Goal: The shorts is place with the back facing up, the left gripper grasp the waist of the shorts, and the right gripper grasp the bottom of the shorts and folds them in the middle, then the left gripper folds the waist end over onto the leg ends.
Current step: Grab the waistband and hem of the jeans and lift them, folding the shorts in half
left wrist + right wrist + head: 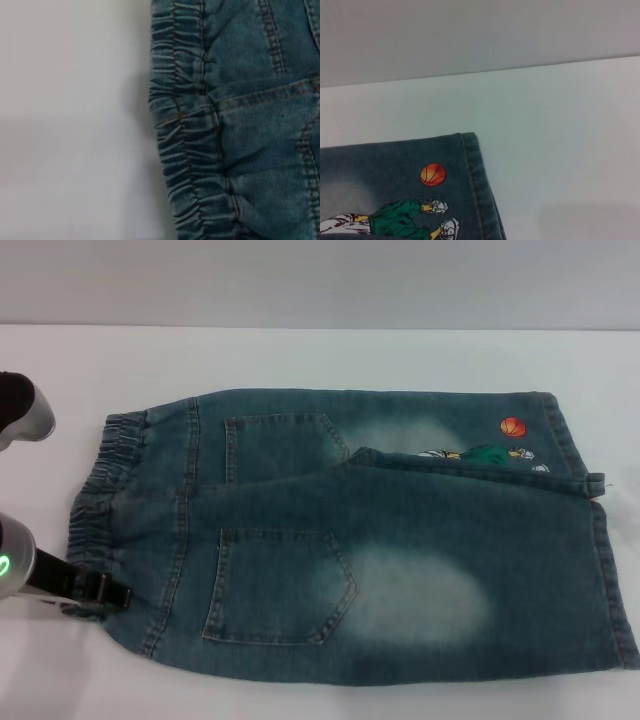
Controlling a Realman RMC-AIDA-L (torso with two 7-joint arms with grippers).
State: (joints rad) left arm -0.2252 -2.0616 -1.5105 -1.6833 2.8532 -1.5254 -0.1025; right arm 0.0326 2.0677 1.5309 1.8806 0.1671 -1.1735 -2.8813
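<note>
Currently, one pair of shorts [380,540] is laid flat, back side up, across the middle of the head view on a white table [300,355]. The waist [105,500] is placed at the left of the frame and the leg ends [600,560] at the right. Two back patch pockets are counted: one [280,445] in the upper half and one [275,585] in the lower half. Two faded pale patches are seen, one beside each pocket. One orange ball embroidery [512,426] and one cartoon figure [490,454] are located on the upper leg, near its hem.

The left gripper [100,590] is seen at the lower left of the head view, at the lower corner of the waist band, in contact with the denim. Whether its jaws are clenched on the fabric cannot be told. A second arm segment [25,410] is visible at the upper left edge.

The right gripper is not shown in any view.

In the left wrist view, only the gathered waist band [180,145] and the seams beside it are shown. In the right wrist view, only the corner of the leg hem [472,165] with the ball [433,174] and the figure [400,222] is shown, which the left wrist view does not cover.
</note>
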